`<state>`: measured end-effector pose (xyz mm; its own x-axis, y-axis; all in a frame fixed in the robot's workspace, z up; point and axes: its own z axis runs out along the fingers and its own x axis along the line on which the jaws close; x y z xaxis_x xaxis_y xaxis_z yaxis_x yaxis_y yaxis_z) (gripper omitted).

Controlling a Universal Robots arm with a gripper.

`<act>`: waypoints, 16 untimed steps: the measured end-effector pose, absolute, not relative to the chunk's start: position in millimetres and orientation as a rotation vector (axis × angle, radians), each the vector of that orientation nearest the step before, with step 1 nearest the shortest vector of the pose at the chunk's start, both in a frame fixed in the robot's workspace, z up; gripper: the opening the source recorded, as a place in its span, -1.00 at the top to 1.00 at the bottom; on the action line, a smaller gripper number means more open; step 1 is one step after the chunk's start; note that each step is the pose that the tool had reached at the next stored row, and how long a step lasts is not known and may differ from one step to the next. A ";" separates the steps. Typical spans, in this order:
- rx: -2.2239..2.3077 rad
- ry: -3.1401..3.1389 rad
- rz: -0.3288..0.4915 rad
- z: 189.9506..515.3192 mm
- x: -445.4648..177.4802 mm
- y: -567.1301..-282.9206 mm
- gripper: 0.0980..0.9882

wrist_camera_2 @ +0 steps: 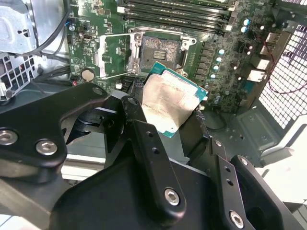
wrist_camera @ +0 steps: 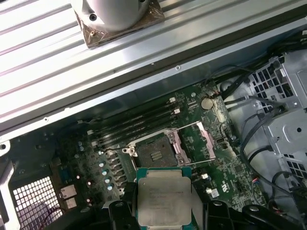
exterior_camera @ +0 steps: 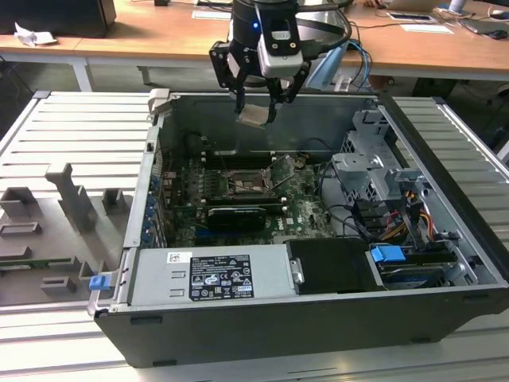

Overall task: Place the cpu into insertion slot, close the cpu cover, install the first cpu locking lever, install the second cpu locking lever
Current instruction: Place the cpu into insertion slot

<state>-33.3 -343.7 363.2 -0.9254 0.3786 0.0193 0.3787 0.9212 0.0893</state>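
Note:
My gripper [exterior_camera: 254, 110] is shut on the cpu [exterior_camera: 253, 117], a pale silver-beige square chip with a green edge. It hangs above the open computer case, over the motherboard's far side. In both wrist views the cpu [wrist_camera_2: 169, 103] [wrist_camera: 164, 196] sits between the black fingers [wrist_camera_2: 139, 122] [wrist_camera: 118, 211]. The insertion slot [exterior_camera: 245, 182] [wrist_camera_2: 160, 50] [wrist_camera: 154, 152] lies open and bare below, a dark square with a silver rim. The cpu cover [exterior_camera: 284, 169] [wrist_camera_2: 111, 57] [wrist_camera: 194, 142] is swung up beside the slot.
A black graphics card [exterior_camera: 236, 216] lies in front of the slot, and long memory slots [wrist_camera: 134, 123] run behind it. A silver power supply [exterior_camera: 211, 274] fills the case's front. A drive cage with cables [exterior_camera: 374, 171] stands at the exterior view's right. Grey fixtures [exterior_camera: 71, 199] sit outside the case.

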 end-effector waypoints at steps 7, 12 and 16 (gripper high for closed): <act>-0.655 -3.069 -0.144 363.2 -33.3 -343.7 0.00; -0.691 -3.062 -0.144 363.2 -33.3 -343.7 0.00; -0.741 -3.052 -0.144 363.2 -33.3 -343.7 0.00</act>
